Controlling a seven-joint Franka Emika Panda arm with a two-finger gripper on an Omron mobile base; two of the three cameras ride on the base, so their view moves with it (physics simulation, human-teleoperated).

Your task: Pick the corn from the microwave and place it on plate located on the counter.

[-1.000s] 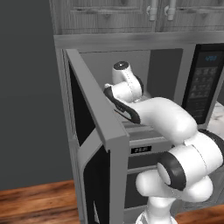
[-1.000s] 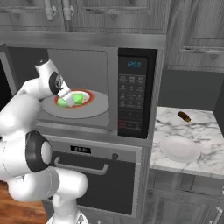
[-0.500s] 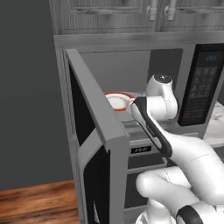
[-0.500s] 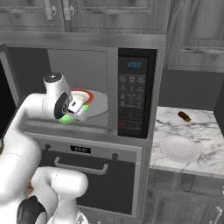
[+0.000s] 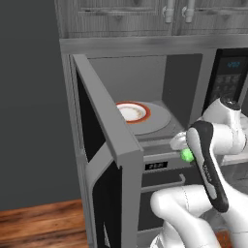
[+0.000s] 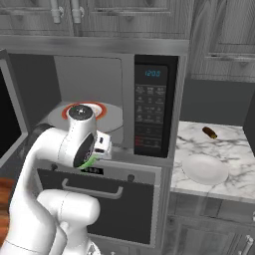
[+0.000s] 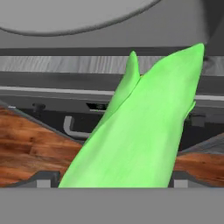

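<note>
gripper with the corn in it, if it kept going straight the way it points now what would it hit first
Probably the oven front below the microwave: the hand view looks past the corn at its handle. Depth is unclear.

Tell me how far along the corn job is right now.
Done: the corn is out of the microwave, whose door hangs open, leaving the small red-rimmed plate bare on the turntable. In hand: the hand holds the corn in front of the microwave opening, over the oven door below. Left: carry it right to the pale plate on the counter and set it down.
</note>
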